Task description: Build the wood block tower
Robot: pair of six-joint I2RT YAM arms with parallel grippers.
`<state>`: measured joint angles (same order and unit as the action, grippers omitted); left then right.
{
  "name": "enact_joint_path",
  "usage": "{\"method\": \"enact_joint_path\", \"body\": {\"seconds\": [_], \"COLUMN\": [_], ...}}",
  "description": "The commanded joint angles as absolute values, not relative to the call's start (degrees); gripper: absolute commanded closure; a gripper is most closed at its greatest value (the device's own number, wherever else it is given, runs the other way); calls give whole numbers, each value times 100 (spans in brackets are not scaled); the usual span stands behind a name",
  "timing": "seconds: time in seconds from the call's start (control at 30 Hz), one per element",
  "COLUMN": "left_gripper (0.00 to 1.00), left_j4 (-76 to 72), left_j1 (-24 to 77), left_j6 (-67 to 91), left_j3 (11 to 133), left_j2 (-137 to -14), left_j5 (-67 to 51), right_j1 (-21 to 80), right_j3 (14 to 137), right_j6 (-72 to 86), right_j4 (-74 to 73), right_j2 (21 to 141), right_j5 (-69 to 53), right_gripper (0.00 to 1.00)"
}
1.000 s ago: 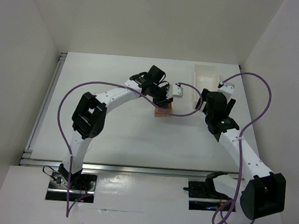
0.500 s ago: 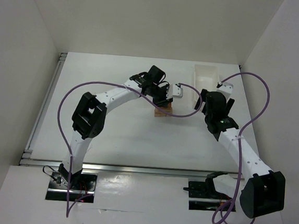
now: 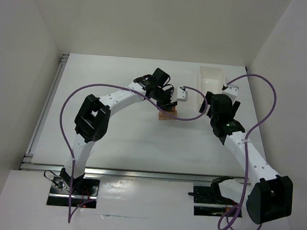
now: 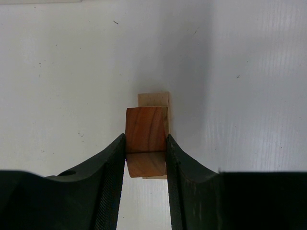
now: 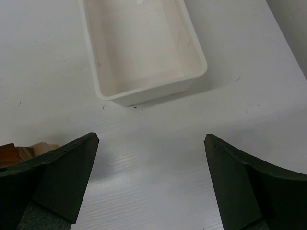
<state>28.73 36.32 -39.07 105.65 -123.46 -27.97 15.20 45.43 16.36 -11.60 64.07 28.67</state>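
Note:
The wood block tower (image 3: 167,114) is a tiny stack at mid-table. In the left wrist view its top piece is a reddish-brown block (image 4: 146,136), directly over a light-tan block (image 4: 153,99) whose edge shows beyond it. My left gripper (image 4: 146,143) is shut on the reddish-brown block, one finger against each side. Whether that block rests on the tan one cannot be told. Seen from above, the left gripper (image 3: 168,102) covers most of the stack. My right gripper (image 5: 151,143) is open and holds nothing. It hovers over bare table to the right of the stack (image 5: 29,151).
A white rectangular plastic tray (image 3: 210,77) stands at the back right, just beyond the right gripper (image 3: 223,99). Its inside (image 5: 139,43) holds nothing. White walls enclose the table on three sides. Purple cables loop over both arms.

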Motion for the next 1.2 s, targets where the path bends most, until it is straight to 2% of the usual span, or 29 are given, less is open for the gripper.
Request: {"method": "enact_joint_path", "body": {"seconds": [0.0,0.23,0.47,0.5,0.63,0.83,0.9,0.93,1.03,1.17], "left_gripper": [86,84,55,39,24,16,8,0,0,0], "left_j4": [2909,2909,2909,2909,2909,2804,2804,2804,2936,2673], "left_j1": [3656,3656,3656,3656,3656,3656,3656,3656,3604,3420], "left_j6": [-4096,-4043,-3929,-3929,-3929,-3876,-3876,-3876,-3754,-3271], "left_j3": [10564,10626,10626,10626,10626,10626,10679,10731,10802,10636], "left_j2": [-12401,-12454,-12402,-12401,-12401,-12349,-12296,-12244,-12129,-11377], "left_j5": [-2979,-2979,-2927,-2927,-2927,-2865,-2918,-2918,-3041,-3103], "right_j1": [1494,1494,1494,1494,1494,1494,1494,1494,1494,1494], "right_j3": [4746,4746,4746,4746,4693,4693,4693,4693,4693,4641], "right_j6": [1556,1556,1556,1556,1494,1494,1494,1433,1433,1494], "right_j4": [-1055,-1055,-1002,-1002,-949,-888,-888,-888,-835,-782], "right_j2": [6407,6407,6407,6338,6284,6231,6231,6231,6231,6179], "right_j5": [2856,2856,2856,2856,2856,2751,2698,2698,2698,2698], "right_gripper": [0,0,0,0,0,0,0,0,0,0]}}
